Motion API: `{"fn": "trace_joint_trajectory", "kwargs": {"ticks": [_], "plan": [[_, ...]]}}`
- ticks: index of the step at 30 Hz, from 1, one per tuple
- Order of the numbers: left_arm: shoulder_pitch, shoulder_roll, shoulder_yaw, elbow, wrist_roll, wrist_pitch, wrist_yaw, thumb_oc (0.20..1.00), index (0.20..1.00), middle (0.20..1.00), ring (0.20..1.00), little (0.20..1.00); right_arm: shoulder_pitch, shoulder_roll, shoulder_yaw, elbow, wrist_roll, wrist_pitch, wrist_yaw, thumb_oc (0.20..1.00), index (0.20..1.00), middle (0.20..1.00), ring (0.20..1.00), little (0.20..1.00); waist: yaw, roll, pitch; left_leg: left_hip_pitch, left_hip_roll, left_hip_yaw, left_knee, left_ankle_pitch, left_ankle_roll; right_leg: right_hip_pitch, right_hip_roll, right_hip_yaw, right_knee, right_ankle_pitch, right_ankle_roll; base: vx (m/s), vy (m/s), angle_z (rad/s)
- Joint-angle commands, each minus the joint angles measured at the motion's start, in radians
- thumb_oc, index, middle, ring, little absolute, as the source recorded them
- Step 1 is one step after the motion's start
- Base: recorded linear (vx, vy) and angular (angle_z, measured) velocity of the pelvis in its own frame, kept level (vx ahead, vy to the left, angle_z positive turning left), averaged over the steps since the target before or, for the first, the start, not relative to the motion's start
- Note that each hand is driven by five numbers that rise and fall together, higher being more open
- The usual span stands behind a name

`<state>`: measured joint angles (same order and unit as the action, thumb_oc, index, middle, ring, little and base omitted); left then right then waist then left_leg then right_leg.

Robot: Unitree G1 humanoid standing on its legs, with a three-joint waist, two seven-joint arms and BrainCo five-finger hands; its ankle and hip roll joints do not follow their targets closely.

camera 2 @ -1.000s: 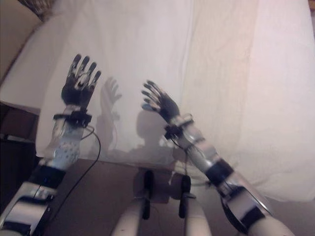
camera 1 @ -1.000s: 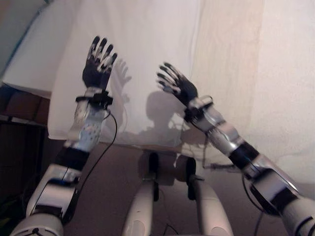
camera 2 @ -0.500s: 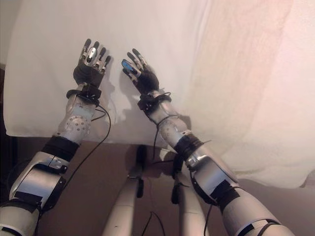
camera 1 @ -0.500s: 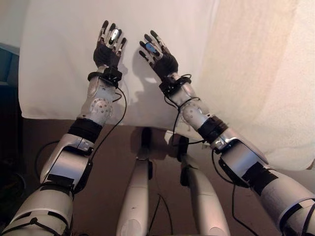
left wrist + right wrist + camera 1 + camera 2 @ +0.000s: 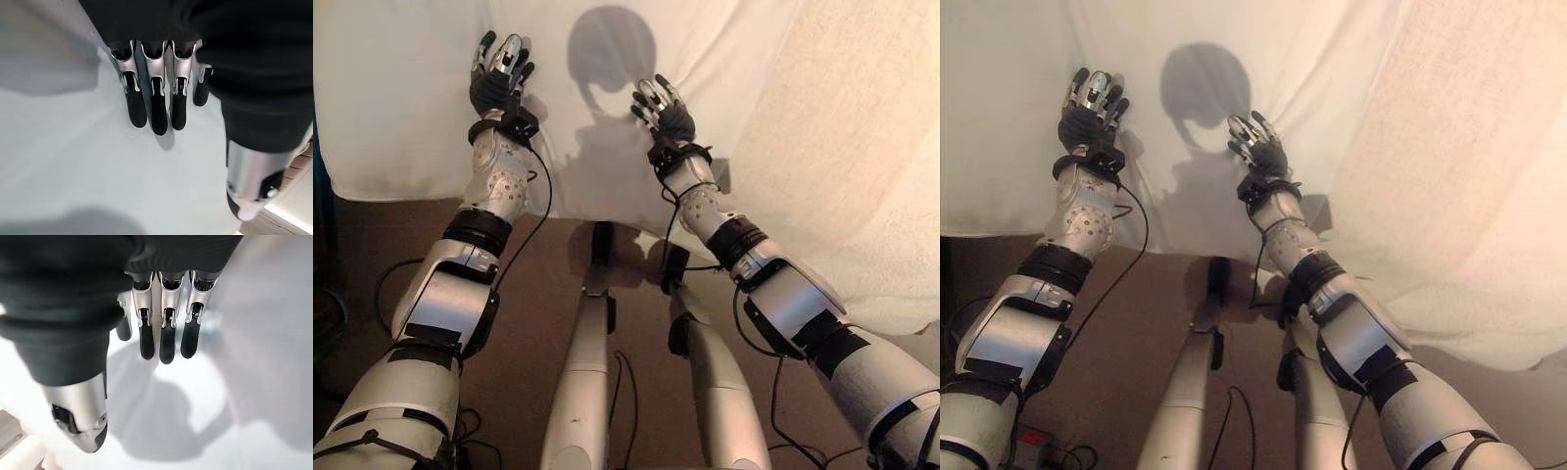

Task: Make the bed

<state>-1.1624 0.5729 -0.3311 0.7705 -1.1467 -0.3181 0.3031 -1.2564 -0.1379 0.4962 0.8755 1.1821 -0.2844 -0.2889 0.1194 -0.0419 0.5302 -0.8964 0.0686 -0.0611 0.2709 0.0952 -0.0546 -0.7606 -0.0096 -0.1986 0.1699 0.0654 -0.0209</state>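
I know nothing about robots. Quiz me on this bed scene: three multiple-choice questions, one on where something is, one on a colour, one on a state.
1. Where are the robot's two hands?
A. Over the white sheet
B. Down at the floor
C. Inside a drawer

2. What colour is the floor below the sheet's edge?
A. Green
B. Brown
C. Blue

3. How are both hands' fingers?
A. Pinching cloth
B. Curled into fists
C. Straight, holding nothing

Answers:
1 A: the left hand and right hand are raised over the white sheet.
2 B: the floor is brown.
3 C: the wrist views show extended fingers with nothing in them.
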Motion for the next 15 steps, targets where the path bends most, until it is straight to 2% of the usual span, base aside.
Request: {"fn": "trace_joint_trajectory", "kwargs": {"ticks": [1,9,11,15], "plan": [[0.038,0.074,0.085,0.028,0.065,-0.021,0.053,1.0,1.0,1.0,1.0,1.0,0.078,-0.005,-0.085,-0.026,-0.073,-0.028,-0.077,1.0,1.0,1.0,1.0,1.0,0.002,-0.017,-0.01,-0.01,-0.105,0.081,0.079,-0.147,0.0,0.073,-0.054,-0.01,-0.074,0.006,0.147,0.01,0.046,0.03],[0.176,0.178,0.248,0.099,0.142,-0.043,0.193,1.0,1.0,1.0,1.0,1.0,0.215,-0.031,-0.159,-0.038,-0.158,-0.038,-0.151,1.0,1.0,1.0,1.0,1.0,-0.015,-0.006,-0.01,0.004,-0.113,0.09,0.052,-0.137,0.007,0.062,-0.062,-0.007,-0.066,0.006,0.142,0.0,0.014,0.0],[0.228,0.204,0.292,0.075,0.2,-0.041,0.265,1.0,1.0,1.0,1.0,1.0,0.278,-0.037,-0.184,-0.076,-0.188,-0.05,-0.188,1.0,1.0,1.0,1.0,1.0,-0.019,-0.005,-0.01,0.015,-0.113,0.093,0.047,-0.141,0.007,0.066,-0.062,-0.005,-0.062,0.001,0.143,0.0,0.0,0.0],[0.377,0.237,0.398,-0.012,0.271,-0.062,0.311,1.0,1.0,1.0,1.0,1.0,0.388,-0.071,-0.231,-0.156,-0.235,-0.056,-0.195,1.0,1.0,1.0,1.0,1.0,-0.025,-0.002,-0.01,0.011,-0.117,0.109,0.047,-0.119,0.015,0.058,-0.069,-0.013,-0.051,0.009,0.135,-0.06,-0.001,0.0]]}}
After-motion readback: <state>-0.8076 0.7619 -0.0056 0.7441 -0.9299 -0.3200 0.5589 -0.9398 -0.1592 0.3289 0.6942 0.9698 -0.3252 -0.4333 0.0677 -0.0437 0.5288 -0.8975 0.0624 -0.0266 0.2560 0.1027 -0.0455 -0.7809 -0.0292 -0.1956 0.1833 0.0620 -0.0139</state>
